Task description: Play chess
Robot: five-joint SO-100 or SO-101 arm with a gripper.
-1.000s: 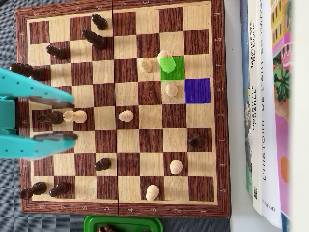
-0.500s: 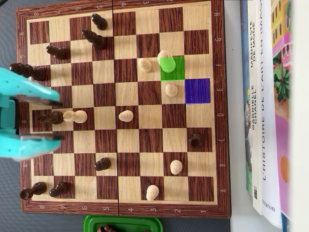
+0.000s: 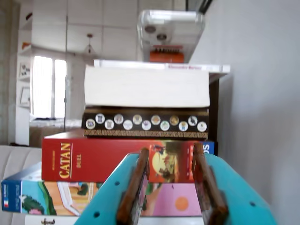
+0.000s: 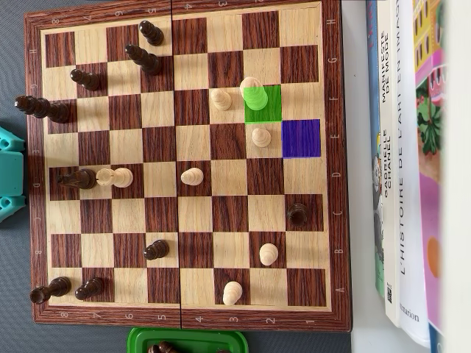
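Observation:
In the overhead view a wooden chessboard (image 4: 331,176) holds several light and several dark pieces. A light piece (image 4: 254,92) stands on a square marked green (image 4: 271,110). The square marked blue (image 4: 301,138) is bare, with a light pawn (image 4: 260,137) just left of it. Only a teal part of the arm (image 4: 9,173) shows at the board's left edge. In the wrist view my gripper (image 3: 170,150) is open and empty, with teal jaws and brown pads (image 3: 136,183). It points level at a stack of boxes and books, and no board shows there.
A stack stands ahead in the wrist view: a red Catan box (image 3: 93,159), a dark box (image 3: 145,123) and a thick white book (image 3: 146,86). In the overhead view books (image 4: 401,162) lie along the board's right side. A green tray (image 4: 221,340) with dark pieces sits at the bottom edge.

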